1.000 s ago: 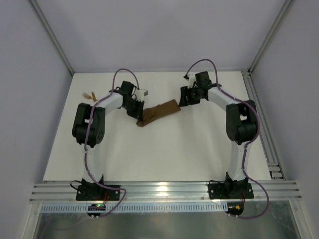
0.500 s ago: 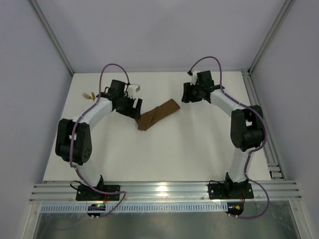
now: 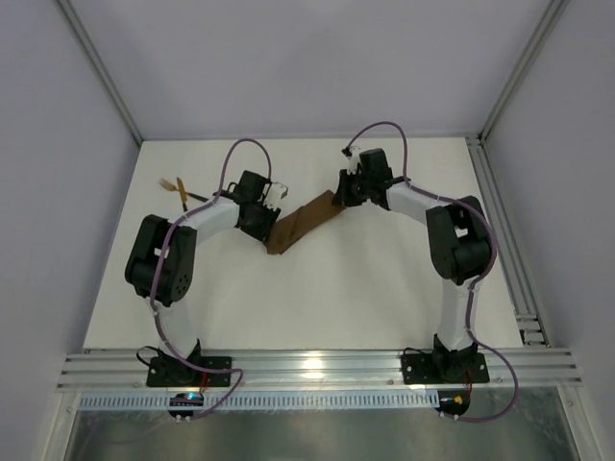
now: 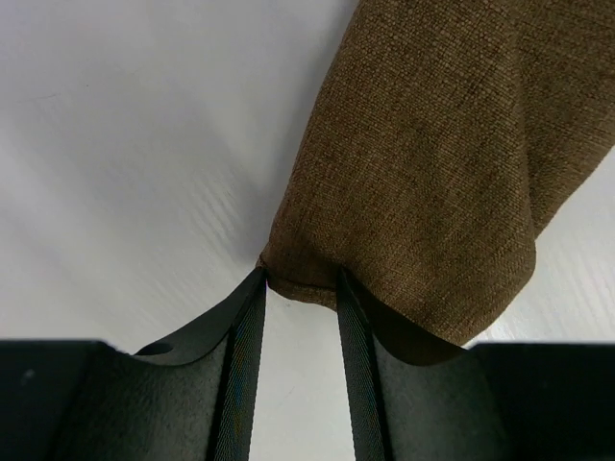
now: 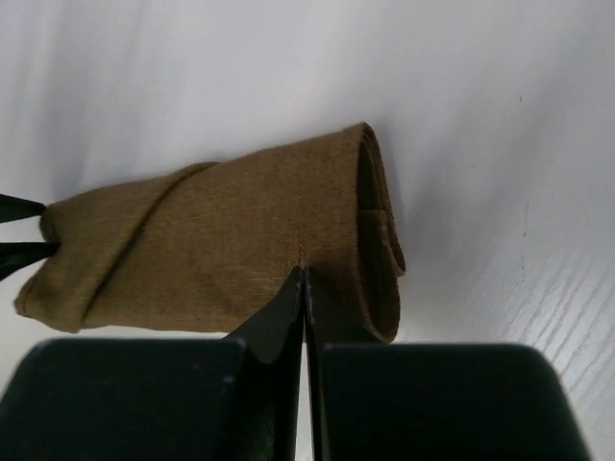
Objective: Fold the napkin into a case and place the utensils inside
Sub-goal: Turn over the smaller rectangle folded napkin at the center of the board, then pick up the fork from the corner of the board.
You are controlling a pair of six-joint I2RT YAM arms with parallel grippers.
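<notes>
1. Seen from the top, the case (image 3: 303, 223) lies flat near the middle of the table (image 3: 317, 307). It is a narrow brown strip slanting from an 8 o'clock end to a 2 o'clock end.
2. The utensils (image 3: 183, 189) lie well apart from it, toward 10 o'clock at the table's far left. A gold head points to 10 o'clock and a thin black handle to 4 o'clock. They are too small here to tell one piece from the other.
3. The left gripper (image 4: 300, 277) is at the case's 8 o'clock end. Its wrist view shows the jaws narrow, pinching the folded corner of the cloth between the tips.
4. The right gripper (image 5: 305, 274) is at the 2 o'clock end, its fingers (image 5: 279, 317) closed tight together. The tips touch the top layer, where the weave puckers. Whether a layer is caught between them cannot be told.
5. Only the top view shows the utensils and both arms.
6. Only the right wrist view shows the stacked folds at the case's 3 o'clock end. It also shows the left gripper's two black tips on either side of the far end, at 9 o'clock.
7. Only the left wrist view shows the coarse weave close up.
</notes>
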